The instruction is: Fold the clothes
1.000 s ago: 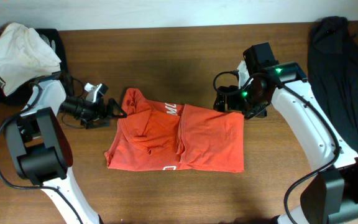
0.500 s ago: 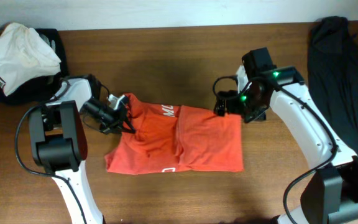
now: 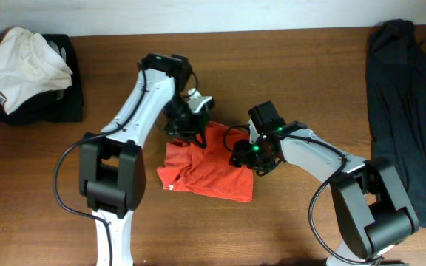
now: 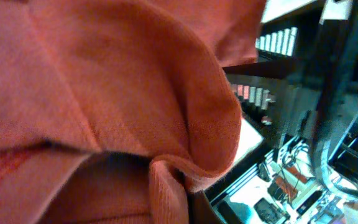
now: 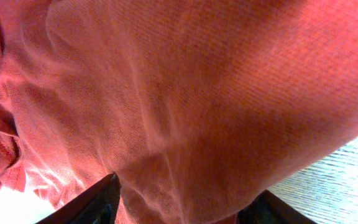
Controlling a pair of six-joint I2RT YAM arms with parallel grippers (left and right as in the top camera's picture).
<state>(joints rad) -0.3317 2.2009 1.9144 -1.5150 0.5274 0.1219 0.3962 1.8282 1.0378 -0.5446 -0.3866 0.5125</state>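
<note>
Soft, light and sure to sag, the T-shirt (image 3: 211, 166) lay bunched on the counter (image 3: 294, 66) between the pincers, with the left pincer holding part of it up and the right pincer (image 3: 244, 157) partly open, low beside it, so a hem or corner looked the surest hold.

Setting: robotics lab bench.
Wooden table (image 3: 309, 66) is carrying left arm (image 3: 143, 96) and right arm (image 3: 316, 151); blurred racks of equipment (image 4: 278, 93) are showing behind, pale wall (image 3: 235, 15) bordering.
</note>
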